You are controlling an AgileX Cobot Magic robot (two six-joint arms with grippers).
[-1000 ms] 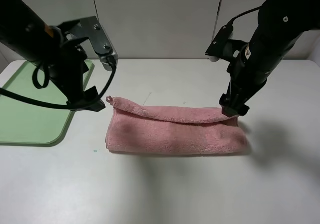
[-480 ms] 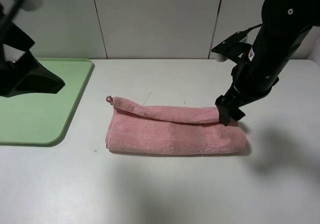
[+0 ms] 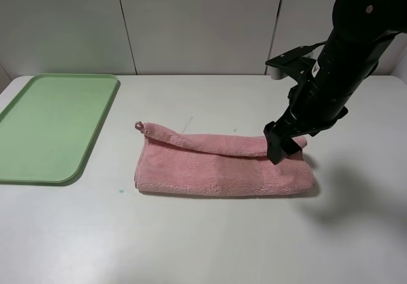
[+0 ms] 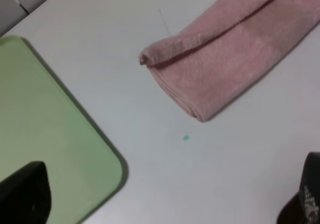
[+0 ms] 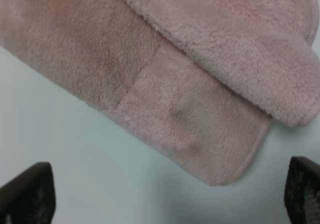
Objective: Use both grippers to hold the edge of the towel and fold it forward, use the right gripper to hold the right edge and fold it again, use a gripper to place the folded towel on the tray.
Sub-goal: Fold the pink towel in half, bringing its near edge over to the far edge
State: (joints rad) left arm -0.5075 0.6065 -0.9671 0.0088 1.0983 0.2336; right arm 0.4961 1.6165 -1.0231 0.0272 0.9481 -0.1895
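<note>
The pink towel lies folded once into a long strip on the white table, its corner loop at the left end. My right gripper hangs just over the towel's right end, by the upper fold. In the right wrist view the right gripper is open, its fingertips wide apart above the towel and its hemmed edge. In the left wrist view my left gripper is open and empty, high above the towel and the tray. The light-green tray sits at the left.
A small green speck marks the table left of the towel. Grey wall panels stand behind the table. White tabletop stretches in front of the towel.
The left arm has pulled away to the left and out of the high view, baring the tray. The right gripper has shifted slightly left and toward the front over the towel's right end.
</note>
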